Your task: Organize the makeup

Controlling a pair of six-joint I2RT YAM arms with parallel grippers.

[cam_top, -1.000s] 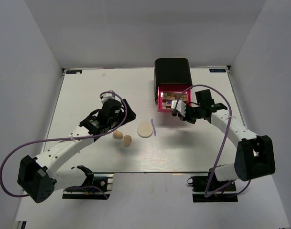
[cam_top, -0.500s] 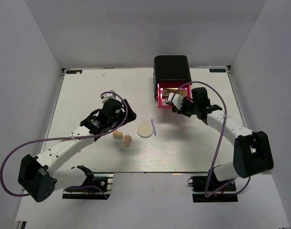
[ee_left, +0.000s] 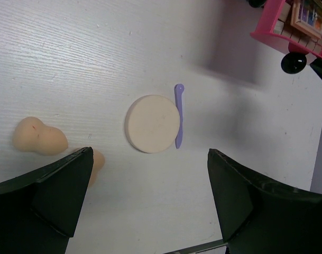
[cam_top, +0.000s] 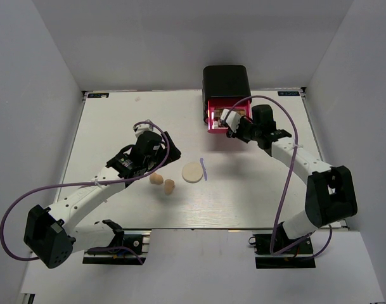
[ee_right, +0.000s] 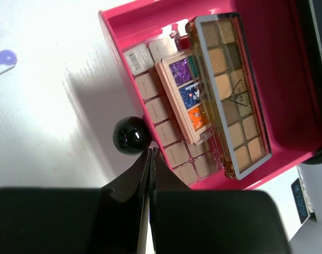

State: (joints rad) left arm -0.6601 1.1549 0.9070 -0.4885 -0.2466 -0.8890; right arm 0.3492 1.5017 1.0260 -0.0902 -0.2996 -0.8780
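Note:
A round cream puff lies mid-table with a thin purple stick along its right edge; both show in the left wrist view, the puff and the stick. Two peach sponges lie left of them. My left gripper is open and empty above the sponges. My right gripper is shut, holding nothing, its tips against the pink drawer's front beside the black knob. In the drawer lie a brown palette, a tiny colourful palette and a second brown palette beneath it.
The black box stands at the table's far edge, right of middle, with the pink drawer sticking out a little towards me. The right arm's purple cable loops above the drawer.
My right gripper has moved towards the black box, and the whole box, drawer and all, has slid further back ahead of it. The left arm and the loose items have not moved.

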